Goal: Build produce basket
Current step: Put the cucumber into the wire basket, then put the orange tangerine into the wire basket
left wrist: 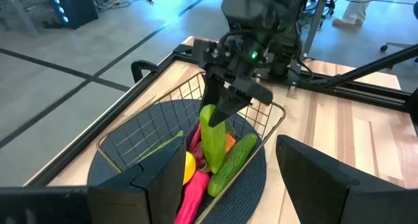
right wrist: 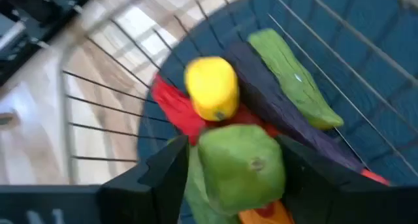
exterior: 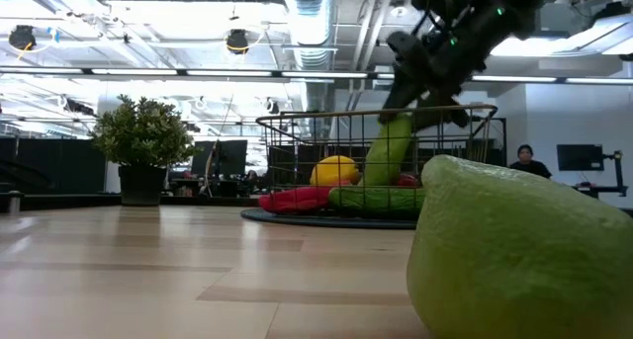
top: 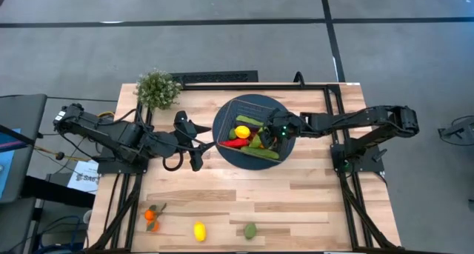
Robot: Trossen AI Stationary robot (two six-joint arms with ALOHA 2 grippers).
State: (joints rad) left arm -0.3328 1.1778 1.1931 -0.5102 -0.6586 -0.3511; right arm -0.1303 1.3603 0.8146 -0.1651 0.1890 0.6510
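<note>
The wire basket [top: 235,106] stands on a round blue mat [top: 255,100] at the table's middle. In it lie a lemon [right wrist: 210,87], a red pepper [exterior: 292,199], a purple eggplant [right wrist: 274,103] and a dark green cucumber [left wrist: 232,162]. My right gripper [left wrist: 225,106] hangs over the basket, shut on a light green cucumber [exterior: 388,151]. To the left of the basket my left gripper [top: 196,146] waits, raised and open, holding nothing. Near the front edge of the table lie a lemon [top: 199,231], a lime [top: 251,230] and two oranges on a leafy twig. My right gripper pinches the light green cucumber's upper end [right wrist: 241,165] between its two fingers. The fingers slant down into the basket from the table's right side. The cucumber stands steeply tilted below them, with its lower end [left wrist: 212,162] among the produce in the basket.
A bushy potted plant [top: 157,89] stands at the far left corner. The lime [exterior: 524,250] looms close before the low camera. Bare wood lies between the basket and the loose produce at the front.
</note>
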